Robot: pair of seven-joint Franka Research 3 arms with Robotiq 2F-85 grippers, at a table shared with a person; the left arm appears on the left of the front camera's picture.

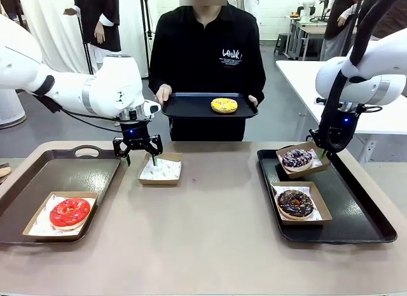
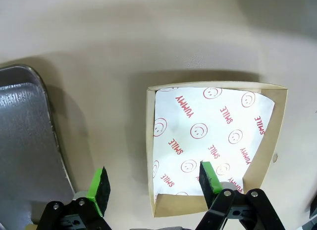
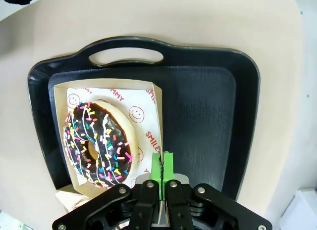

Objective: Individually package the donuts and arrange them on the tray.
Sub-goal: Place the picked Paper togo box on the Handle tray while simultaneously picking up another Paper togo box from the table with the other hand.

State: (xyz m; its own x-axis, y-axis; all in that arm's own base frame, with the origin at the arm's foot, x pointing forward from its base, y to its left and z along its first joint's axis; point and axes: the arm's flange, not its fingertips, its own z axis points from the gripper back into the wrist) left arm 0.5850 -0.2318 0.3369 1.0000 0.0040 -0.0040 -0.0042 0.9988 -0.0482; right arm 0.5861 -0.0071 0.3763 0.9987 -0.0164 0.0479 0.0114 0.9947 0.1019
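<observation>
Yellow donut (image 1: 224, 105) on person's tray (image 1: 184, 108): light, soft, glaze likely smears; grip outer sides gently. Left claw (image 1: 140, 159) spread wide, empty, over empty box (image 1: 160, 169). Right claw (image 3: 162, 165) pinched closed on sprinkle donut's box (image 3: 157, 99) wall.

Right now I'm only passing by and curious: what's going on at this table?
Donuts are being boxed. The open left gripper hovers over an empty box mid-table. The shut right gripper pinches the sprinkled donut's box on the right tray. The person holds a tray with the yellow donut.
</observation>
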